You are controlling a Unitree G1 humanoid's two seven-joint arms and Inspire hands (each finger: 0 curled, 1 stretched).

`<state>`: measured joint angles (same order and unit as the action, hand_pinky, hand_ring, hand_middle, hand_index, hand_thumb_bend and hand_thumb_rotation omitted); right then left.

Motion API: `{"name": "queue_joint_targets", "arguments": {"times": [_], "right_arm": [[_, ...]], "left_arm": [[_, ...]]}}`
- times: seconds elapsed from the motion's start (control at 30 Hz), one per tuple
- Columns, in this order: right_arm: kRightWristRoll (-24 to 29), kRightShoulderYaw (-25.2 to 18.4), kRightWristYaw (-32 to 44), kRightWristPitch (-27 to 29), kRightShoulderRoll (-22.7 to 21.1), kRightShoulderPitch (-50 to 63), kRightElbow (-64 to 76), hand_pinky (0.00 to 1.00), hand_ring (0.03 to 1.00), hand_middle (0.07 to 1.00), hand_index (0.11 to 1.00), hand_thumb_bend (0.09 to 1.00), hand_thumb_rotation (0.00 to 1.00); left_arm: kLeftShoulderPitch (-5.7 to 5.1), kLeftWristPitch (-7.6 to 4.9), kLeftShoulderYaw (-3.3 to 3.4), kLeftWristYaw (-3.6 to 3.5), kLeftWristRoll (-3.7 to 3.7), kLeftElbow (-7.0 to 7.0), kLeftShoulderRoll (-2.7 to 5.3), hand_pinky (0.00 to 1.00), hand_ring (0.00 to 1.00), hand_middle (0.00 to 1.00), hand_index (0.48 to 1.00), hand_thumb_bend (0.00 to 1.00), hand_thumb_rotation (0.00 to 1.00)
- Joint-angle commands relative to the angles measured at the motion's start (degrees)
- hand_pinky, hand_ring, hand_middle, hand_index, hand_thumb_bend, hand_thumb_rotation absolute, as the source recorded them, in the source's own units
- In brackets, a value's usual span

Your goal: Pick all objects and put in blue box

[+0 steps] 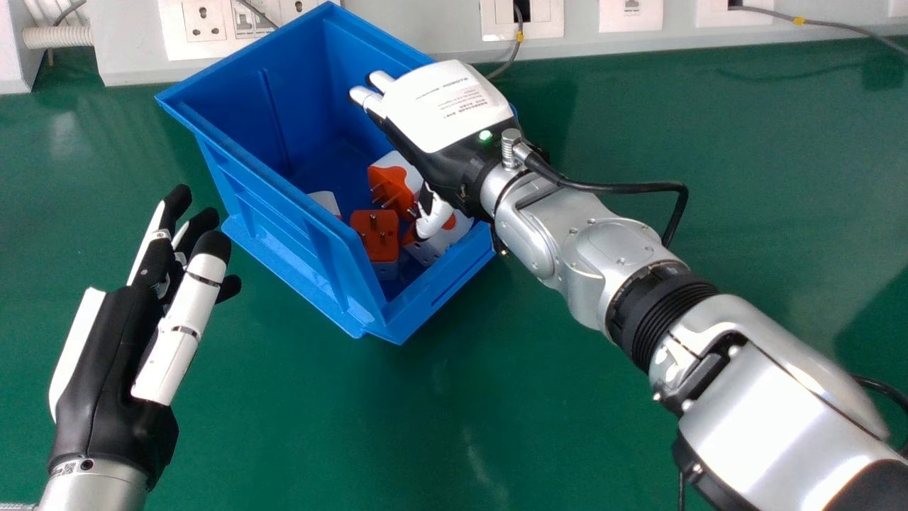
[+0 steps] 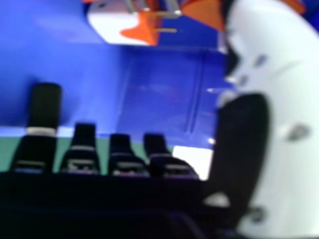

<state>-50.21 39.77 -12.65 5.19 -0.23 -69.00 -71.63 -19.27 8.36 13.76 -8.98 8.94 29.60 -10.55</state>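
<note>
The head view shows me the back of my right hand [image 1: 454,113], over the 2 o'clock side of the blue box [image 1: 266,206]; the right hand view gives the inner side, with dark fingertips [image 2: 84,137] extended and the thumb apart from them. I read that hand as released. The right hand view also shows pins on a white-and-orange plug adapter inside the box.

My left hand [image 1: 110,369] sits towards 8 o'clock over the green bench [image 1: 567,397], fingers loosely straight and released. The right arm [image 1: 603,262] comes in from 4 o'clock, its black cable [image 1: 617,188] looping beside the wrist. Wall sockets [image 1: 206,21] line the back from 11 to 1 o'clock. The right hand hides part of the box's rim and some contents.

In the box, the plug adapters [image 1: 376,231] gather around 5 o'clock, orange faces and white bodies close together; the near wall partly hides a white piece [image 1: 325,201].
</note>
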Motion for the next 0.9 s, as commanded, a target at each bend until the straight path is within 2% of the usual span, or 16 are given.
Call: {"name": "queue_joint_targets", "arguments": {"times": [0.0, 0.13, 0.2, 0.43, 0.5, 0.57, 0.7, 0.8, 0.87], "right_arm": [[0.16, -0.12, -1.43, -0.55, -0.46, -0.92, 1.25, 0.83, 0.978, 0.988, 0.971, 0.622, 0.13], [0.35, -0.21, -1.41, -0.65, -0.46, -0.83, 1.28, 0.85, 0.988, 0.996, 0.979, 0.663, 0.11], [0.41, -0.33, -2.21, -0.96, -0.50, -0.45, 1.35, 0.85, 0.990, 0.998, 0.981, 0.671, 0.11], [1.10, -0.91, -3.59, -1.36, -0.50, 0.24, 2.26, 0.86, 0.986, 1.000, 0.973, 0.631, 0.04], [2.12, -1.98, -3.88, -0.91, -0.67, 0.57, 3.19, 0.87, 0.985, 1.000, 0.971, 0.626, 0.04], [2.63, -2.65, -3.97, -0.66, -0.82, 0.80, 3.87, 0.87, 0.984, 1.000, 0.971, 0.674, 0.08], [3.31, -3.82, -5.20, -0.41, -2.12, 1.67, 7.10, 0.87, 0.984, 1.000, 0.970, 0.692, 0.06], [3.36, -4.26, -5.91, -0.32, -3.03, 2.68, 9.68, 0.87, 0.984, 1.000, 0.972, 0.717, 0.06], [3.36, -4.95, -7.09, -0.19, -4.19, 4.23, 12.93, 0.87, 0.984, 1.000, 0.973, 0.699, 0.04]], "left_arm": [[0.60, -0.27, -0.17, 0.25, -0.33, 0.26, -0.13, 0.86, 0.94, 0.96, 0.979, 0.40, 0.77], [0.85, -0.38, -0.16, 0.25, -0.38, -0.12, -0.20, 0.86, 0.94, 0.96, 0.979, 0.40, 0.77], [1.37, -0.56, -0.18, 0.25, -0.45, -0.88, -0.28, 0.86, 0.94, 0.96, 0.979, 0.40, 0.77], [2.27, -0.78, -0.32, 0.33, -0.69, -1.88, -0.41, 0.86, 0.94, 0.96, 0.979, 0.40, 0.76], [2.71, -0.81, -0.42, 0.52, -1.16, -2.38, -0.53, 0.86, 0.94, 0.96, 0.979, 0.40, 0.76], [3.03, -0.83, -0.47, 0.64, -1.59, -2.76, -0.57, 0.86, 0.94, 0.96, 0.979, 0.40, 0.76], [3.41, -0.87, -0.74, 1.17, -3.64, -3.22, -0.79, 0.86, 0.94, 0.95, 0.978, 0.40, 0.77], [3.85, -1.07, -0.63, 1.13, -4.34, -3.96, -0.91, 0.86, 0.93, 0.95, 0.976, 0.41, 0.77], [4.44, -1.06, -0.55, 1.11, -4.89, -4.65, -1.17, 0.86, 0.93, 0.95, 0.975, 0.41, 0.78]]}}
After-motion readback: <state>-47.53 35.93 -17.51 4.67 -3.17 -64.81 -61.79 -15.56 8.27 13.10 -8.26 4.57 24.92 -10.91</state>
